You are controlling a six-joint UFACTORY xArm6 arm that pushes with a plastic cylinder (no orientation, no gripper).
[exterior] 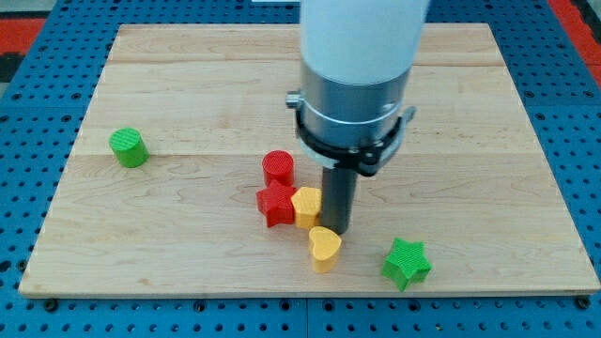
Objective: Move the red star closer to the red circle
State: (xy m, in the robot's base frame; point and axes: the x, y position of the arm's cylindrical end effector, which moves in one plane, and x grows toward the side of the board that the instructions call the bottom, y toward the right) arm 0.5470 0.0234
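Note:
The red star [275,204] lies near the board's middle, just below the red circle [278,167]; the two nearly touch. A yellow block [307,206] sits against the red star's right side. My tip [336,229] rests on the board just right of that yellow block and just above a yellow heart [325,248]. The rod hangs from the large white and grey arm body that fills the view's top centre.
A green circle [129,147] stands at the view's left. A green star [406,263] lies at the lower right. The wooden board [188,84] lies on a blue perforated surface [28,94].

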